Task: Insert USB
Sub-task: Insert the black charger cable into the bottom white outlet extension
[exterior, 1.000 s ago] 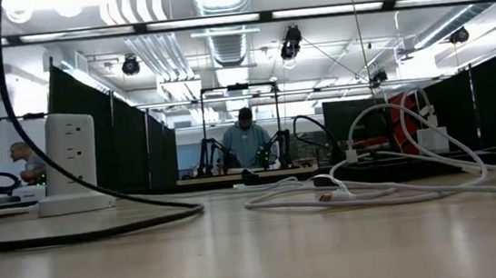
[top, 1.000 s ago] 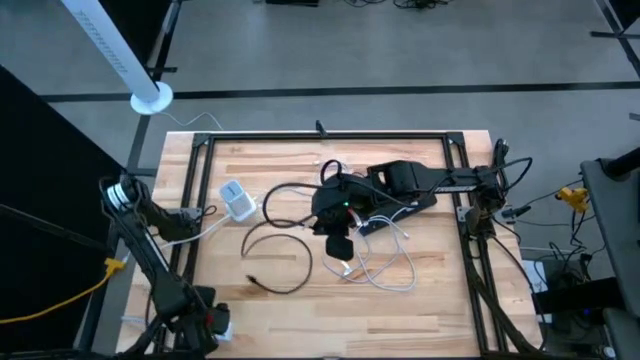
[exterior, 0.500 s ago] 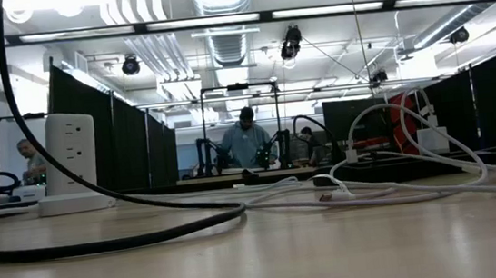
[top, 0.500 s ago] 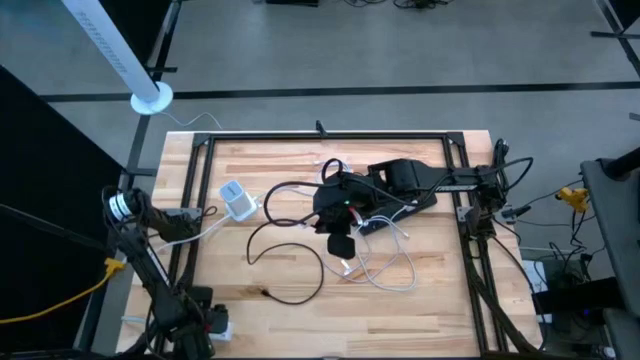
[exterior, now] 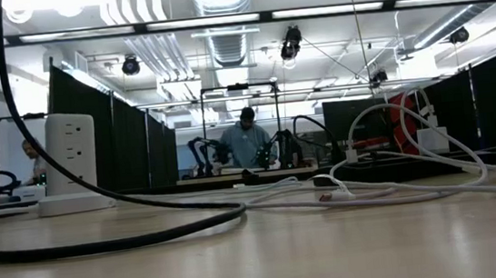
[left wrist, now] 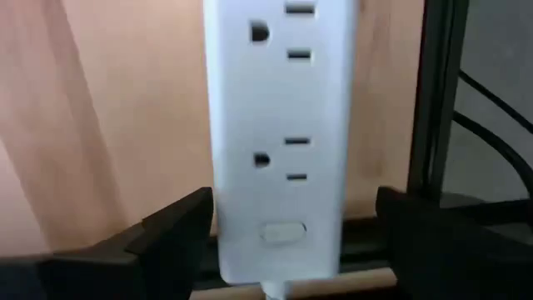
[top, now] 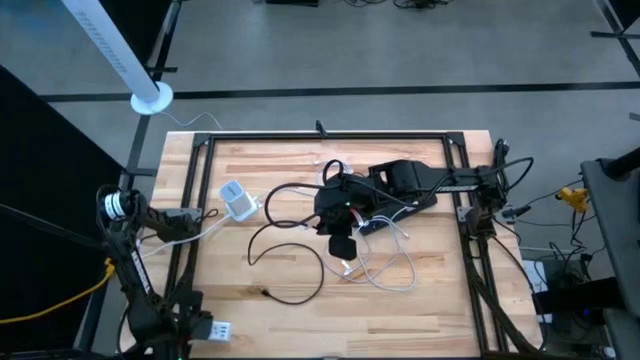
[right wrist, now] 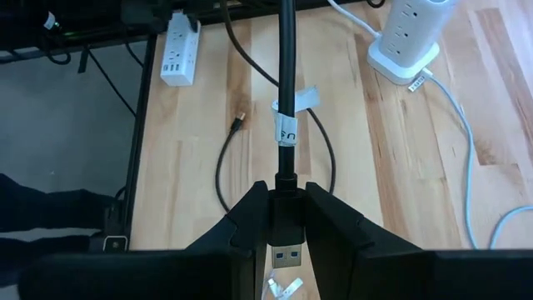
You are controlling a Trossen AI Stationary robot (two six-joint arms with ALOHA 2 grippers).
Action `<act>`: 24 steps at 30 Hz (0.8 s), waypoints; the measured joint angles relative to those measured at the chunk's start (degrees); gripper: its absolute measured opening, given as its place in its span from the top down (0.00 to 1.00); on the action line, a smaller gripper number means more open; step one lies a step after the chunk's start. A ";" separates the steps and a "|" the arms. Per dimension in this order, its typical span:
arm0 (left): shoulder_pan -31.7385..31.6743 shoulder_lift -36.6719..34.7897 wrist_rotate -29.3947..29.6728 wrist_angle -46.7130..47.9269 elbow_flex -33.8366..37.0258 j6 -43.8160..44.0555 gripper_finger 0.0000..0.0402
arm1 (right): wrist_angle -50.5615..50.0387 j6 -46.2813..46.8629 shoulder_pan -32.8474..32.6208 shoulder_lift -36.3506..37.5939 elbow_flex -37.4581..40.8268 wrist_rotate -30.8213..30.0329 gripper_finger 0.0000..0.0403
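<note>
We find the right gripper (right wrist: 285,237) near the table's (top: 440,300) middle, its fingers clamped on the black USB plug (right wrist: 284,250), whose black cable (right wrist: 285,75) (with a white tag) runs left toward the white tower (top: 238,201). The left gripper (left wrist: 287,229) is at the table's near left corner, fingers spread wide on either side of a white power strip (left wrist: 279,125), not gripping it.
</note>
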State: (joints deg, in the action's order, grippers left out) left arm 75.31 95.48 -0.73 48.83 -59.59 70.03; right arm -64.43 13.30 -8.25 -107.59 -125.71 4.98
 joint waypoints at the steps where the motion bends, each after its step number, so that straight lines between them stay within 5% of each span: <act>1: 0.32 0.00 0.18 0.07 0.27 0.42 0.22 | -0.06 0.24 -0.02 0.00 0.00 0.02 0.87; 11: 0.81 -0.09 1.99 -4.44 4.50 0.05 0.23 | 0.07 1.20 0.00 0.00 0.00 -0.01 0.87; 14: 0.82 -0.09 1.96 -5.70 5.76 0.01 0.31 | 0.09 1.81 0.00 0.00 0.00 -0.01 0.87; 17: 0.80 -0.09 1.75 -6.84 6.43 -0.01 0.50 | 0.17 1.84 0.02 0.00 0.00 -0.05 0.87; 24: -1.46 -0.07 1.19 -6.95 6.11 -2.32 0.48 | 0.40 2.03 0.40 0.33 0.00 -0.51 0.87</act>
State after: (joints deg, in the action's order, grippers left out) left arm 73.85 95.42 0.46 41.88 -53.48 67.71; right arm -64.03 15.33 -7.85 -107.26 -125.71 4.47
